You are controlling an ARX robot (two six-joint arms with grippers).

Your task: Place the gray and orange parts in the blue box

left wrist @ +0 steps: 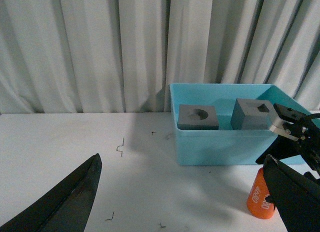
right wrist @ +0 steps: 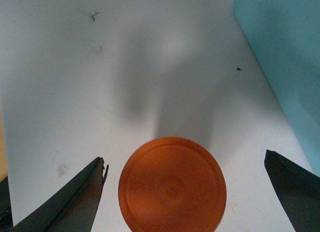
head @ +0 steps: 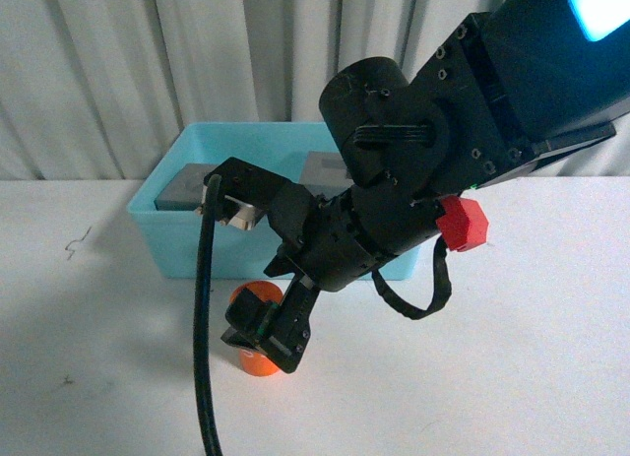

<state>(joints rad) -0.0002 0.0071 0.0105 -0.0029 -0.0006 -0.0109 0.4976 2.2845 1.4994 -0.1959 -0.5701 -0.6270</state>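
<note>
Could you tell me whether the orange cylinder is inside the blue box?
Out: the orange cylinder stands on the table in front of the blue box.

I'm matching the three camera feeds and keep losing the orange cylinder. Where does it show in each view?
Front view: the orange cylinder stands low and left of centre, in front of the blue box, half hidden by the right end effector.
Left wrist view: the cylinder stands on the table before the box wall, beside a dark finger.
Right wrist view: its round top sits between the open fingers.
Shared landmark: the blue box.
</note>
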